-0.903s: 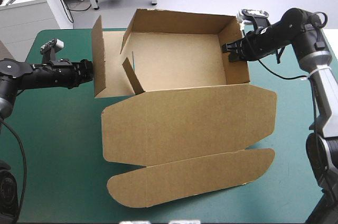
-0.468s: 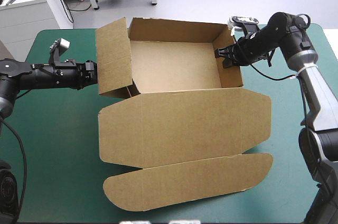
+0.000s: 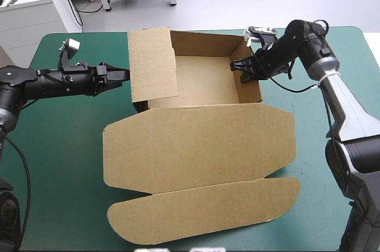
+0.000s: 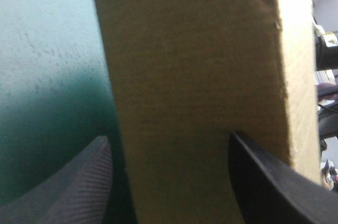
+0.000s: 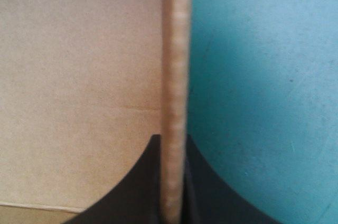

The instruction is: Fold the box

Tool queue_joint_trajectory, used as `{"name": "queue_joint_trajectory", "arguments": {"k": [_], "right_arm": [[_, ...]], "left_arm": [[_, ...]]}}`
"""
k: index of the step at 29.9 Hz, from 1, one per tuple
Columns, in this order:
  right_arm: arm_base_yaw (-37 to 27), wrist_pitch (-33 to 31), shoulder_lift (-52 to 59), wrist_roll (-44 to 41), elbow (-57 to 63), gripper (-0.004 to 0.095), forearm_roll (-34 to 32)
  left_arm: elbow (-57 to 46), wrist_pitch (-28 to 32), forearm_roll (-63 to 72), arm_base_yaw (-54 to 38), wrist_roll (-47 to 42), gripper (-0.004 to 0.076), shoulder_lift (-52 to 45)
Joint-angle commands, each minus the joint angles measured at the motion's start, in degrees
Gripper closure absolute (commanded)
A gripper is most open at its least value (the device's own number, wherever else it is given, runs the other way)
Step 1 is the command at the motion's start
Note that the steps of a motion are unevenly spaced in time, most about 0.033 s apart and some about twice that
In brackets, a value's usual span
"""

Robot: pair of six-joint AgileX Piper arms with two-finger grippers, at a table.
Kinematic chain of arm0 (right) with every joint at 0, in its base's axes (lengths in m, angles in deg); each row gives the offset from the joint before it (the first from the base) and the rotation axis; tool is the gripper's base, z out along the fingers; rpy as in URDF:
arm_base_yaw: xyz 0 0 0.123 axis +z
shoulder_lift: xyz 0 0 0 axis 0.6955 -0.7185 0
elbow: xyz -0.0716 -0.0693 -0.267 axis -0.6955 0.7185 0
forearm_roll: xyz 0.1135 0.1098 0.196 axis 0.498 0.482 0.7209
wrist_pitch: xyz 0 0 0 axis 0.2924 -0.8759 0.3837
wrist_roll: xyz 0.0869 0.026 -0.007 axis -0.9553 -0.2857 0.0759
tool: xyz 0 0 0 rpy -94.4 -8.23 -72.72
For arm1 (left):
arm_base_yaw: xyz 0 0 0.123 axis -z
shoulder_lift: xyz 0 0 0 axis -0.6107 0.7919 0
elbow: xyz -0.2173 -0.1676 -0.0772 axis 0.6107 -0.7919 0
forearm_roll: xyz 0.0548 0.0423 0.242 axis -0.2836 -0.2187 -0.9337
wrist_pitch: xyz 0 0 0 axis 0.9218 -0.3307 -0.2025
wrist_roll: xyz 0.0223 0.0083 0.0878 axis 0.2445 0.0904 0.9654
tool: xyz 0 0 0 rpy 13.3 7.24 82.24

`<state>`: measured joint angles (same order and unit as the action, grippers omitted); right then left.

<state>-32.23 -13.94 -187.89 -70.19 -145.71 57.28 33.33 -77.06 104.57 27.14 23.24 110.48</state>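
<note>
A: Here, where was the box (image 3: 202, 139)?
B: Mid-way across the teal-green surface (image 3: 65, 145), tray open, lid flat toward the near edge.
A: And the fingers?
B: The right gripper (image 3: 240, 65) pinched the right wall; the left gripper (image 3: 122, 76) stood spread against the raised left flap.

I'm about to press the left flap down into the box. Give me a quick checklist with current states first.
1. Right gripper clamped on the right wall: ok, the wall's edge sits between its near-shut fingers.
2. Left gripper clamped on the left flap: not ok, its fingers stand apart with the board in front of them.
3. Back wall upright: ok.
4. Left flap down inside: not ok, it leans over the tray floor.
5. Lid flat, clear of both arms: ok.
6. Space under the flap free: cannot tell, hidden.
</note>
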Motion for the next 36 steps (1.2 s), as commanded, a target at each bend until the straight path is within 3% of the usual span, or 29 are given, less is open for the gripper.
{"name": "queue_joint_trajectory", "arguments": {"k": [1, 11, 21, 26, 36], "right_arm": [[1.9, 2.9, 1.8, -0.7, -1.5, 0.0926, 3.0], [6.7, 7.1, -1.1, -2.1, -1.5, 0.0926, 1.5], [9.4, 8.2, -1.1, -4.2, -1.7, 0.0917, -0.2], [12.5, 10.1, -1.1, -8.6, -2.5, 0.0916, -4.1], [15.4, 6.3, -1.1, -12.2, -5.6, 0.0916, -10.3]], "left_arm": [[1.7, -4.4, 4.8, 2.1, 0.6, 0.0267, -2.1], [1.7, -4.4, 3.5, 3.5, 0.6, 0.0267, -2.1], [1.7, -3.1, -11.0, 3.5, -0.5, 0.0267, -2.1], [1.7, 0.5, -17.7, 5.7, -3.2, 0.0267, -2.1], [1.7, 7.0, -25.3, 10.6, -11.0, 0.0323, -2.1]]}}
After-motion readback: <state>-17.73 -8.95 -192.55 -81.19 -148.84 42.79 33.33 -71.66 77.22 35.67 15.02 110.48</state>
